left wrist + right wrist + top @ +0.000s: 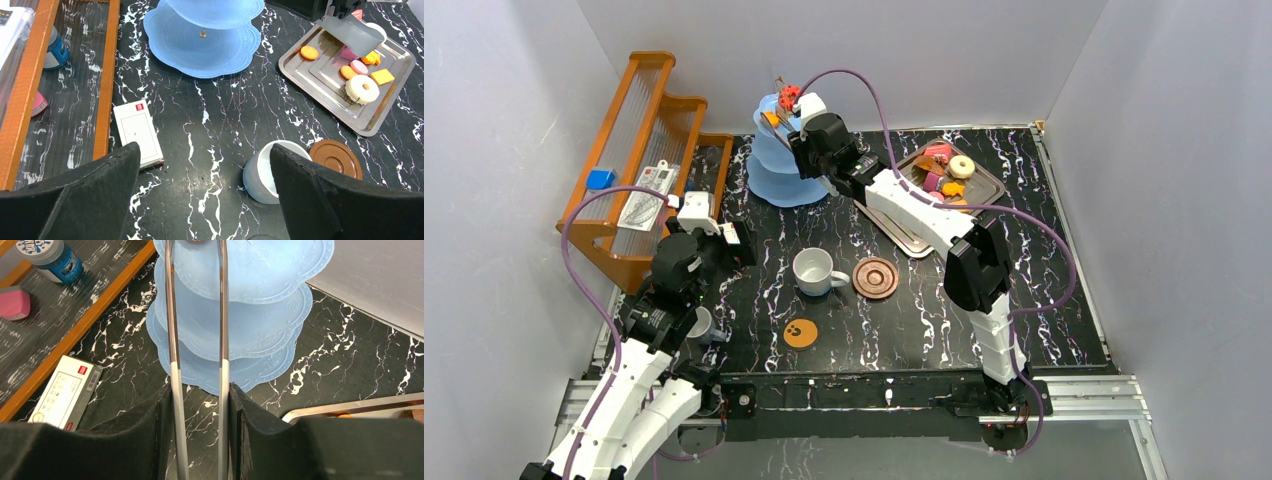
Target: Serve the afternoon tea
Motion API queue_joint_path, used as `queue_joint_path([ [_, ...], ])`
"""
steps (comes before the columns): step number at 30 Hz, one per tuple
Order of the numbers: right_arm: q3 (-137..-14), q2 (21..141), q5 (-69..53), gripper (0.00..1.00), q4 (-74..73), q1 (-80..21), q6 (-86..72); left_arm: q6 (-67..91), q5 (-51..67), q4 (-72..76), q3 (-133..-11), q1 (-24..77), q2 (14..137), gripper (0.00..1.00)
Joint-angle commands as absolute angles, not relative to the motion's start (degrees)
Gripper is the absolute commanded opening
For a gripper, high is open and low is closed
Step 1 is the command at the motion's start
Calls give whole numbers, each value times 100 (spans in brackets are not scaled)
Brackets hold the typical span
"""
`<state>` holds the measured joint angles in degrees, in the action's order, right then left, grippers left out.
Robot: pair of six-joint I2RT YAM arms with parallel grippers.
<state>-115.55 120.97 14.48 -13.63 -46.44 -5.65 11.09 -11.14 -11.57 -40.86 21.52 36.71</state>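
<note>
The light-blue three-tier stand (pixel 776 170) stands at the back left, with an orange pastry (pixel 771 118) on a tier and a red pastry (pixel 790 96) at its top. My right gripper (pixel 200 390) is shut on metal tongs (pixel 222 315) that reach over the stand's upper tiers (pixel 260 285); the tong tips leave the frame. Other pastries, including the white donut (pixel 363 89), lie in the silver tray (pixel 320 82). My left gripper (pixel 205 150) is open and empty above the table, left of the white mug (pixel 267 172) and the brown saucer (pixel 336 157). The grey cup (pixel 701 325) and the orange paw coaster (pixel 800 333) sit near the front.
The orange wooden rack (pixel 639 130) runs along the left edge with small items on it. A white boxed item (pixel 137 132) lies flat beside the rack. A blue-lidded bottle (pixel 54 257) and a pink object (pixel 15 302) lie behind the rack's rail.
</note>
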Motion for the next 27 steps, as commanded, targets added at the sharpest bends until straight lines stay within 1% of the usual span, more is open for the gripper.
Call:
queue_joint_path([
  [1,-11669,11777,1554,44,-1153,-4685,-701,1064,-1090,-1069,-4078,2180,3634,98],
  [12,-11219,11299,1580,52,-1150,-4683,-826,1063,-1056,-1072,-4087,2180,3621,98],
  [21,-11101,11037,1669,53,-1327,-4685,-761,1063,-1046,-1077,-4078,2180,3626,98],
  [27,-10928,10663,1530,51,-1708,-4685,-875,1063,-1046,-1083,-4074,2180,3640,98],
])
